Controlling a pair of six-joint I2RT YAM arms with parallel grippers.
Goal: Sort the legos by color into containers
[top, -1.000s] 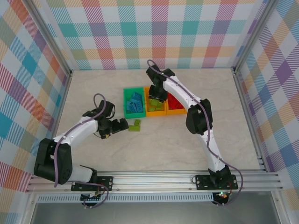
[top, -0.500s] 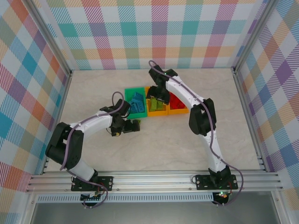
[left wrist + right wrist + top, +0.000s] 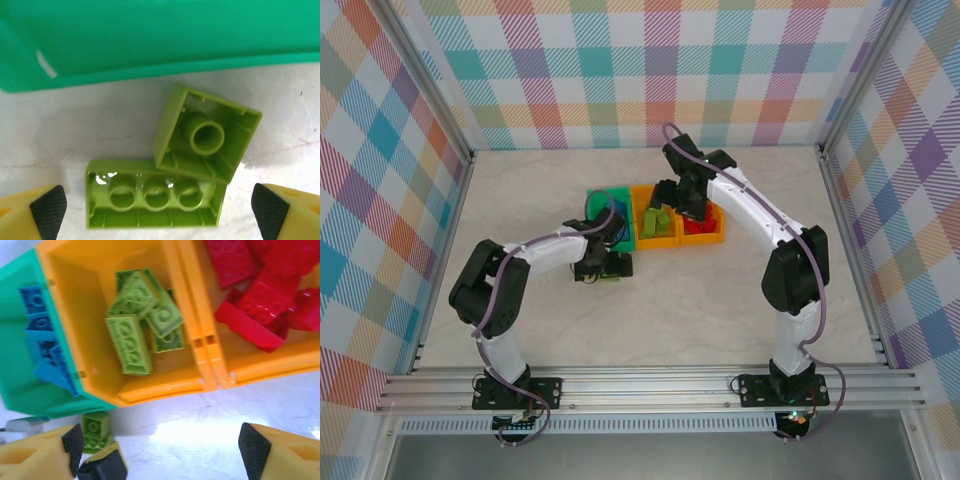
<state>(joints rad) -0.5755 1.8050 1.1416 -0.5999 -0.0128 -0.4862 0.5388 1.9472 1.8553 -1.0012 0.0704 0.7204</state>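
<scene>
- Two small studded plastic bricks lie upside down on the pale marbled table point(image 3: 60, 130). One is a long lime green brick point(image 3: 155, 200). The other is a square lime green brick point(image 3: 207, 132), turned at an angle and touching the long one's far edge.
- Both sit just in front of the green plastic bin point(image 3: 150, 40).
- My left gripper point(image 3: 159, 210) has its jaws wide, one fingertip on either side of the pair, touching neither.
- Along the row of bins I see blue bricks point(image 3: 42, 340) in the green one.
- More lime green bricks point(image 3: 137, 335) are in the middle orange plastic bin point(image 3: 165, 385), and red bricks point(image 3: 260, 300) in the right orange plastic bin point(image 3: 280, 365).
- My right gripper point(image 3: 164, 446) hangs over the orange bins, jaws wide with nothing between them.
</scene>
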